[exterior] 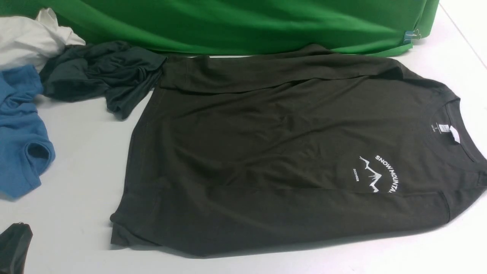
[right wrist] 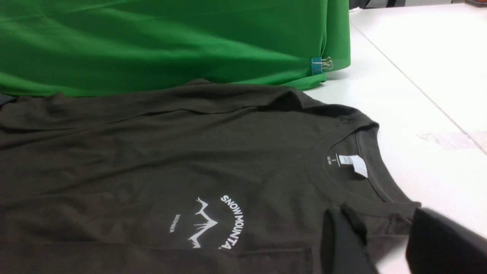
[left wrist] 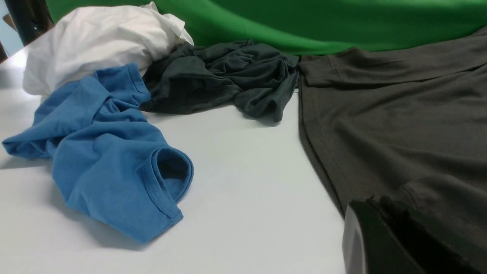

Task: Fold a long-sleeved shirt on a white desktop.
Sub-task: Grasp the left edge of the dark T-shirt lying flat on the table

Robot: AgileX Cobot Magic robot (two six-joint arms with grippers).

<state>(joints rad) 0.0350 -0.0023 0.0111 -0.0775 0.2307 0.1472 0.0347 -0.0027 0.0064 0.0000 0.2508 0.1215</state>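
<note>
In the front view we see the shirt (exterior: 266, 152) lying flat on the white table (exterior: 76, 160). It fills the middle and runs out to 3 o'clock, where its neck and white tag (exterior: 454, 134) are. Its bottom edge points to 9 o'clock. One sleeve is folded in along the 12 o'clock side. The other is folded in along the 6 o'clock side and covers the end of the white mountain print (exterior: 378, 174). A green cloth (exterior: 247, 23) hangs at 12 o'clock. A dark grey top (exterior: 102, 72) is bunched up at 10 o'clock and touches the shirt's far corner. A blue top (exterior: 19, 133) lies at 9 o'clock and a white cloth (exterior: 30, 38) at 11 o'clock. The left gripper (exterior: 15, 247) peeks in at 7 o'clock, well apart from the shirt.

In the left wrist view we see the left gripper (left wrist: 374, 207) close up, black, with its jaws pressed together and nothing in them. The shirt's bottom edge shows behind it. Bare table lies between the shirt and the blue top. The blue top touches the white cloth and the dark grey top.

In the right wrist view the right gripper (right wrist: 380, 228) has its two black fingers (right wrist: 342, 247) standing apart, holding nothing. Between them we see the shirt's shoulder and a bit of table. The neck, the tag and the print are near. A small blue clip (right wrist: 317, 65) sits on the corner of the green cloth.
</note>
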